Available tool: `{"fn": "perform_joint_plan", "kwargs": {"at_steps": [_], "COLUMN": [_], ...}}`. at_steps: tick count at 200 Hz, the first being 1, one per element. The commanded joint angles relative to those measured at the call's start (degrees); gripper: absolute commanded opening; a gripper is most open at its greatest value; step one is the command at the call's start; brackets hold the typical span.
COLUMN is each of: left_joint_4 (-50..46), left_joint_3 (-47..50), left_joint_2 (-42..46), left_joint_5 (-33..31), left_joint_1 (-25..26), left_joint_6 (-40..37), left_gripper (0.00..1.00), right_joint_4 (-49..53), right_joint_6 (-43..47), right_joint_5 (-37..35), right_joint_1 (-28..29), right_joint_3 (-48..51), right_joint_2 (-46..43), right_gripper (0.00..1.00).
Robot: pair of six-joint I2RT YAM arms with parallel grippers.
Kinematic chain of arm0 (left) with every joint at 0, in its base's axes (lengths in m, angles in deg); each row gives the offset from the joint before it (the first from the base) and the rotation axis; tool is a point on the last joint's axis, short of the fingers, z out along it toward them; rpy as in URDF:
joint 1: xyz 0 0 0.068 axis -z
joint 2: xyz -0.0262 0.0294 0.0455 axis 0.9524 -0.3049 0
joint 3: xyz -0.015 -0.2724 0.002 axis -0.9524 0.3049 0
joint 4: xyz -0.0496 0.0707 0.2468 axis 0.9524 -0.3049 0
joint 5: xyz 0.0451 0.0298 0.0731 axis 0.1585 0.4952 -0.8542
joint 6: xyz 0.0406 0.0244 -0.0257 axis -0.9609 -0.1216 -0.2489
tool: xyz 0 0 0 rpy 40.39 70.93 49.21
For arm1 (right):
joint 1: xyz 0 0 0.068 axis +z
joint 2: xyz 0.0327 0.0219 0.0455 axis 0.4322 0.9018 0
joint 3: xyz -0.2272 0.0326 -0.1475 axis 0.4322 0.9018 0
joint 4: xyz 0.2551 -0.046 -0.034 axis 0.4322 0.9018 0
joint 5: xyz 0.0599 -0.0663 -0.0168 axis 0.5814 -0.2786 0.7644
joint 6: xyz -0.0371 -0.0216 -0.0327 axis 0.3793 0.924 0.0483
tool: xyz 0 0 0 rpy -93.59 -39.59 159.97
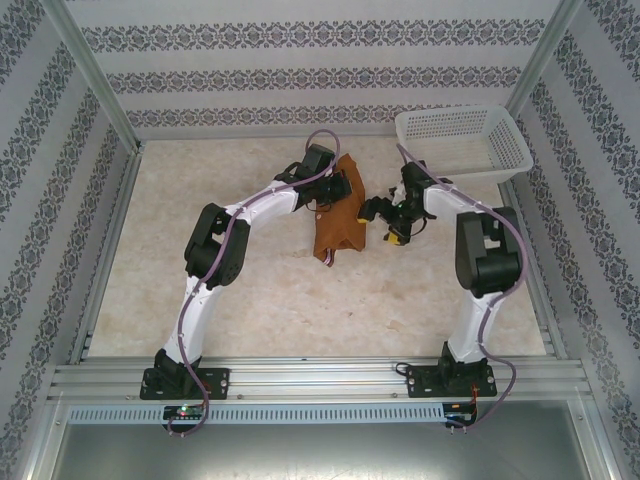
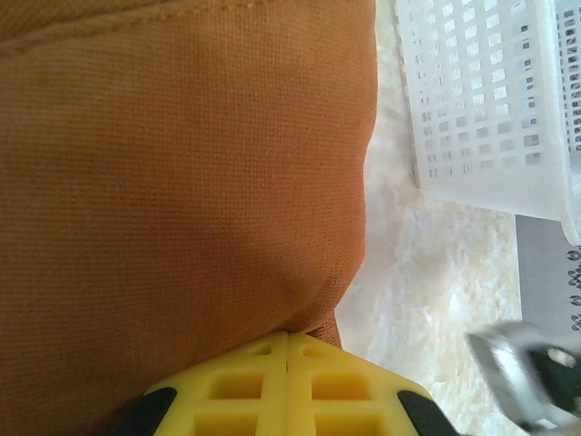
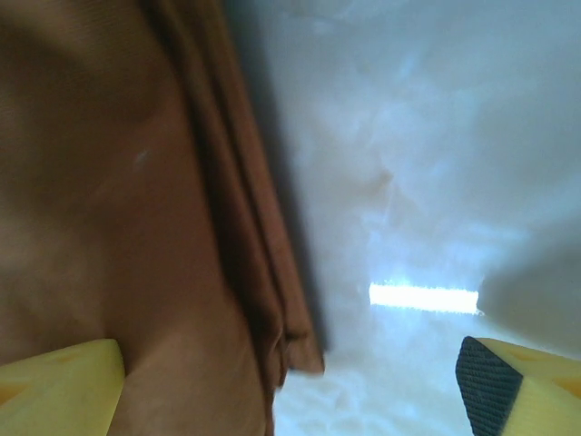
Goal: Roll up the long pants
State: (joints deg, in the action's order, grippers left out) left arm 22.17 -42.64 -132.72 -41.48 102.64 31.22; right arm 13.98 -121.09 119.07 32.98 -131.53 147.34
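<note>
The long pants [image 1: 335, 225] lie as a folded rust-brown bundle in the middle of the table. My left gripper [image 1: 338, 188] sits at the bundle's far end. In the left wrist view its yellow fingers [image 2: 288, 350] are pressed together, and the cloth [image 2: 182, 182] puckers into their tips. My right gripper [image 1: 385, 222] hovers just right of the bundle. Its yellow fingertips [image 3: 59, 386] stand far apart, so the gripper [image 3: 290, 400] is open. The pants' layered edge [image 3: 272, 300] hangs between them with no grip on it.
A white plastic basket [image 1: 460, 140] stands at the back right, close to the pants' far end and near in the left wrist view [image 2: 481, 100]. Patterned walls and metal rails enclose the pale marbled table [image 1: 200, 260].
</note>
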Motion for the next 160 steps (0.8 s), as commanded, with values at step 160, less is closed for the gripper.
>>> {"fn": "perform_joint_plan", "kwargs": {"at_steps": [160], "left_joint_4": [-15.6], "left_joint_3": [1.9], "left_joint_2": [-5.1], "left_joint_5": [-1.6], "left_joint_1": [3.1], "left_joint_6": [3.5], "left_gripper": [0.0], "right_joint_4": [-28.4], "right_joint_6": [-18.4], "right_joint_5": [19.6], "right_joint_1": [4.1], "right_joint_3": [-4.5], "right_joint_2": [10.0], "right_gripper": [0.94]}}
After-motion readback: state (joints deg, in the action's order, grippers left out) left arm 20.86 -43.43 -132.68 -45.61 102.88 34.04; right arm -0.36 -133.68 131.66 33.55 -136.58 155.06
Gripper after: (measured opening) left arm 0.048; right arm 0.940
